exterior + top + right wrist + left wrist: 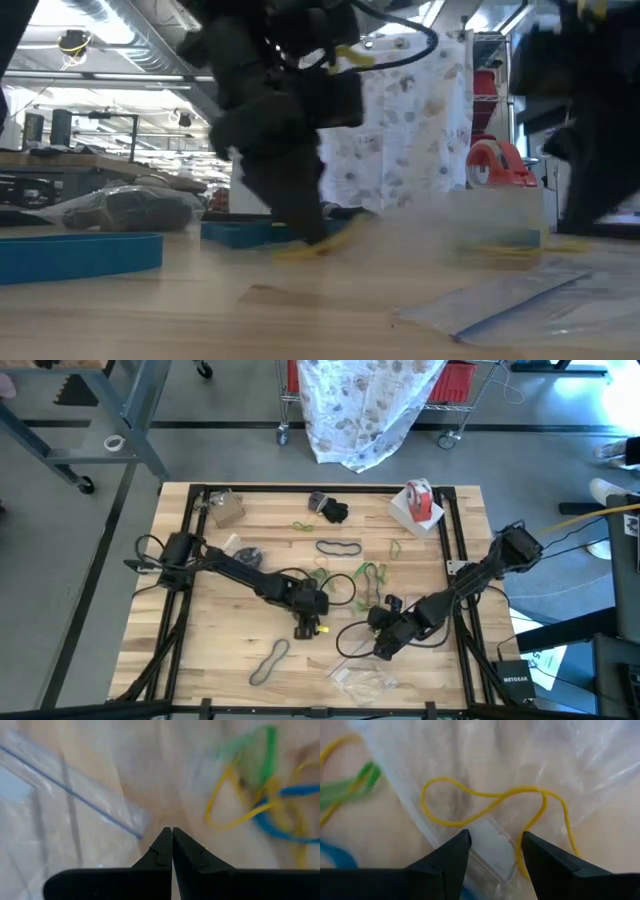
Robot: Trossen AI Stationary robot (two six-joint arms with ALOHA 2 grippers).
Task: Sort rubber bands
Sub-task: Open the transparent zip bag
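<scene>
Rubber bands lie scattered on the wooden table: a black one [338, 547], green ones [370, 572] and a grey one [268, 660]. My left gripper [308, 628] [495, 837] is open and low over a clear bag [470, 750]. On that bag lies a yellow band [485, 802], with a green band [350, 787] beside it. The fingers stand on either side of the bag's white label [492, 852]. My right gripper [383, 652] [171, 829] is shut and points down beside another clear bag [50, 810]. Green [255, 750], yellow [225, 805] and blue [280, 830] bands lie just beyond it. My left gripper comes at the clear bag from above, slanting down. I cannot tell whether its fingertips touch the plastic. My right gripper points its shut tips down at the table beside the bag's edge. I cannot tell whether they touch it.
A red-and-white tape roll [418, 500] [495, 165] stands at the far right. A brown packet [225, 510] and a dark lump [330, 508] sit along the far edge. Clear bags [365, 680] lie near the front edge. Black rails [190, 560] frame the table.
</scene>
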